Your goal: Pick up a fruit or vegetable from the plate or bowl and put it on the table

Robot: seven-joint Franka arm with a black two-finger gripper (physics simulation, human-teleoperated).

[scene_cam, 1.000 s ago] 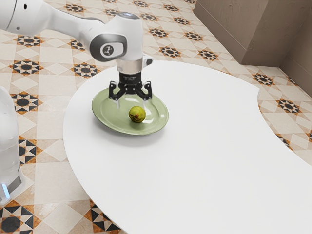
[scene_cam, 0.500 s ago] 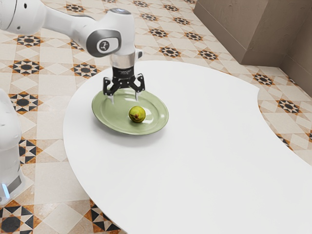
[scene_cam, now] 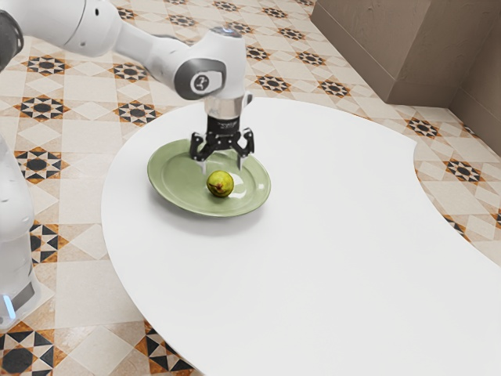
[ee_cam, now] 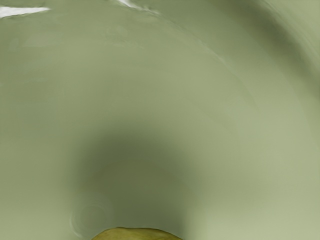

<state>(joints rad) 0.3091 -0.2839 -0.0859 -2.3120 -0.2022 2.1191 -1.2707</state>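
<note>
My gripper (scene_cam: 223, 166) hangs over the green plate in the exterior view, its two fingers spread apart with nothing held between them. The round yellow-green fruit (scene_cam: 220, 184) lies on the plate (scene_cam: 176, 184), just below the fingertips' level in that view. In the wrist view the top of the fruit (ee_cam: 137, 234) shows at the lower edge, against the plate's green surface (ee_cam: 240, 150). The fingers do not stand on both sides of the fruit.
The plate rests on a white curved table (scene_cam: 337, 227), near its rounded end. Beyond the table are a patterned tile floor (scene_cam: 59, 278) and a brown wall block (scene_cam: 383, 47).
My gripper first moved toward the exterior view's left and up, then back toward its right and slightly down. The fruit and plate have stayed where they were.
</note>
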